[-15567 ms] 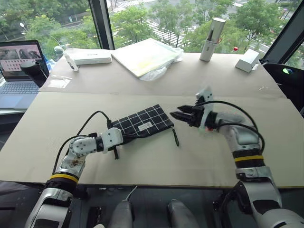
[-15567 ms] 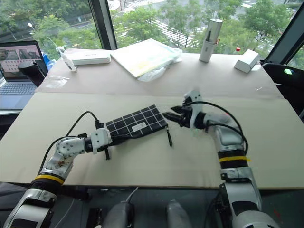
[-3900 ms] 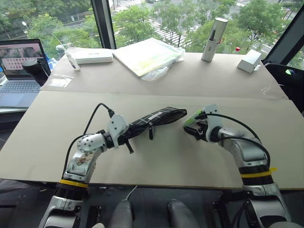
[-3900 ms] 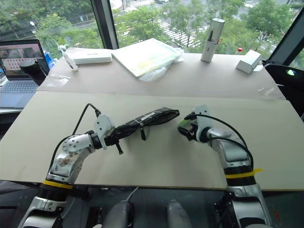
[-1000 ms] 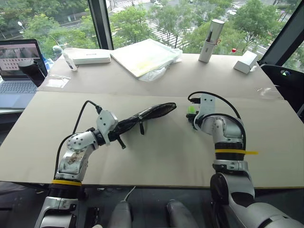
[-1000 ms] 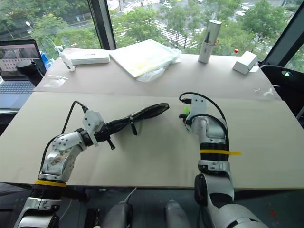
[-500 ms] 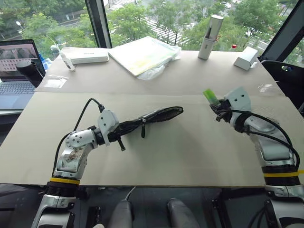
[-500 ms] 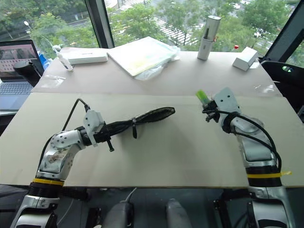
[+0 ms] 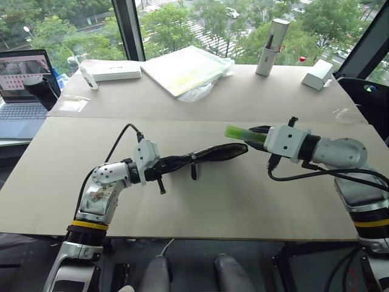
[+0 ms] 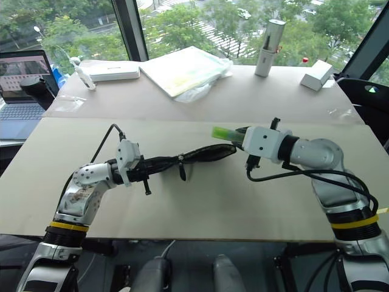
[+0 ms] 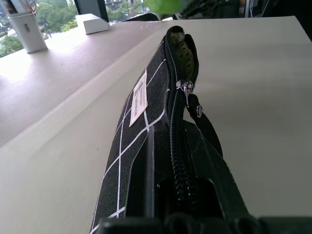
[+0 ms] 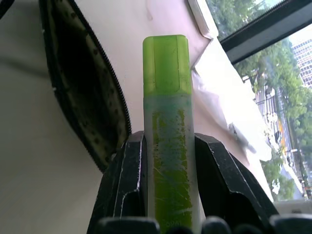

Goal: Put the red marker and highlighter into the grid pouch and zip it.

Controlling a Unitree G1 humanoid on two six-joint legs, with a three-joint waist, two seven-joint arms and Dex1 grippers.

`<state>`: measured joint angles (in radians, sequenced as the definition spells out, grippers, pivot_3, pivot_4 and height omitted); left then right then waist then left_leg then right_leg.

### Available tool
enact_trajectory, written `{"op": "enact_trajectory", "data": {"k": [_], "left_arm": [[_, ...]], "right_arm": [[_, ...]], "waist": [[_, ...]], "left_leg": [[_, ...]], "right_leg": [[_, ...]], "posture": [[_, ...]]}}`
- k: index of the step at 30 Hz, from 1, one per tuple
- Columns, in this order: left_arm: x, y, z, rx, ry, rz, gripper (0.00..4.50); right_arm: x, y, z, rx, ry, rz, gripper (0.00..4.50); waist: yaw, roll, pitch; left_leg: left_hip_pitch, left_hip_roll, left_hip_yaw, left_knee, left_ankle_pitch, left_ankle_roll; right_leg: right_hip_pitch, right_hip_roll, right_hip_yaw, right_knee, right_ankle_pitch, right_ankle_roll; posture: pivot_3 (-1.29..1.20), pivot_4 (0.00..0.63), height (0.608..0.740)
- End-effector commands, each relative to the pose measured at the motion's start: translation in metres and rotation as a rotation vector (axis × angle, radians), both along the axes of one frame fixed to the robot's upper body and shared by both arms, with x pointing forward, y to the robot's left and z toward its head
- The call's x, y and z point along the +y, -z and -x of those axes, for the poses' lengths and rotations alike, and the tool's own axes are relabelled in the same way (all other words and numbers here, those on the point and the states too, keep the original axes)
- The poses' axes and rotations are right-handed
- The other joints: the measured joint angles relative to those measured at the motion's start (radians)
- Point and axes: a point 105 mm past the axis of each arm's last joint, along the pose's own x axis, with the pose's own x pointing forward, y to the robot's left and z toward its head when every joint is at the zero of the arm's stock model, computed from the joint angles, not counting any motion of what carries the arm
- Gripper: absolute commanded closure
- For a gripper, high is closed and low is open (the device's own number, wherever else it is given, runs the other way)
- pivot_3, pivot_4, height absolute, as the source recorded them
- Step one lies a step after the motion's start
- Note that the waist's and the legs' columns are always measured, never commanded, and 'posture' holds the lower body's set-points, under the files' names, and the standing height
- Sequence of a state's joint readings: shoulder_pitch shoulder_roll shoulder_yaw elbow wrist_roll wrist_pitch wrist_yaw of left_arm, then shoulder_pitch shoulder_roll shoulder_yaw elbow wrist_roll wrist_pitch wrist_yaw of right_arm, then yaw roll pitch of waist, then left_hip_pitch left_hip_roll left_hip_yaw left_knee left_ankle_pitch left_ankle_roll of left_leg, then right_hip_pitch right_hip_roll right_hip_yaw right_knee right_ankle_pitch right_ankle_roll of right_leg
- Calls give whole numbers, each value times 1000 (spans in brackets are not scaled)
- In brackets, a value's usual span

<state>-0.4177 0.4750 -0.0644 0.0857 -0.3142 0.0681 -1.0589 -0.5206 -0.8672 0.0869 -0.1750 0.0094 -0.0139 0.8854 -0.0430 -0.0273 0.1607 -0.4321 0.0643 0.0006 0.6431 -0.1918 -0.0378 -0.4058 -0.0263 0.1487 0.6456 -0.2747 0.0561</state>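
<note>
The grid pouch [image 9: 209, 154] is held off the table, edge up, with its zipper side on top and its far end gaping open [image 12: 83, 97]. My left gripper [image 9: 159, 167] is shut on the pouch's near end. The zipper pull and strap [image 11: 191, 97] hang partway along it. My right gripper [image 9: 254, 134] is shut on the light green highlighter [image 9: 240, 132]. The highlighter lies level, cap [image 12: 165, 61] pointing at the pouch's open mouth, just above and beside it. The red marker is out of view.
On the far half of the table [image 9: 200, 201] lie a white box [image 9: 112, 71], a plastic-wrapped folder [image 9: 188, 70], a silver cylinder [image 9: 272, 38] and a small white box [image 9: 318, 74]. A laptop [image 9: 24, 85] stands at the far left.
My right gripper has lifted the highlighter off the table, rolled over and swung left to the pouch's open end. The left gripper keeps the pouch much where it was.
</note>
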Motion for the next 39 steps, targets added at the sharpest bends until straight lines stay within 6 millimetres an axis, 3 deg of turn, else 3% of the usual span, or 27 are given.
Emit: {"op": "enact_trajectory", "data": {"k": [1, 4, 11, 23, 32, 39], "left_arm": [[-4, -6, 0, -33, 13, 2, 4500], [-5, -5, 0, -32, 14, 1, 4500], [-7, -5, -1, -33, 9, 8, 4500], [-9, -7, -1, -40, 8, 9, 4500], [-12, -8, -2, -46, 16, 8, 4500], [-12, -7, -2, -44, 15, 7, 4500]], "right_arm": [[8, -17, 13, -54, -63, 4, 3509], [10, -14, 18, -55, -91, 39, 3509], [4, 16, 13, -52, -71, 203, 3509], [0, 29, -6, -83, -26, 260, 3509], [26, 39, -20, -130, -87, 331, 3509], [77, 53, -16, -131, -218, 305, 3509]], "waist": [[3, 0, 0], [4, 0, 0], [5, 0, 0], [5, 0, 0], [4, 0, 0], [3, 0, 0]], "left_leg": [[0, 0, 0, 0, 0, 0], [0, 0, 0, 1, 0, 0], [0, 0, 0, 1, 0, 0], [1, 0, 0, 1, 0, 0], [1, 0, 0, 1, 0, 0], [1, 0, 0, 1, 0, 0]], "right_leg": [[0, 0, 0, 0, 0, 0], [0, 0, 0, 0, 0, 0], [0, 0, 0, 1, 0, 0], [0, 0, 0, 1, 0, 0], [0, 0, 0, 2, 0, -1], [0, 0, 0, 2, 0, -1]], "posture": [[0, 150, 738], [0, 150, 738], [0, 150, 738], [0, 150, 738], [0, 150, 738], [0, 150, 738]]}}
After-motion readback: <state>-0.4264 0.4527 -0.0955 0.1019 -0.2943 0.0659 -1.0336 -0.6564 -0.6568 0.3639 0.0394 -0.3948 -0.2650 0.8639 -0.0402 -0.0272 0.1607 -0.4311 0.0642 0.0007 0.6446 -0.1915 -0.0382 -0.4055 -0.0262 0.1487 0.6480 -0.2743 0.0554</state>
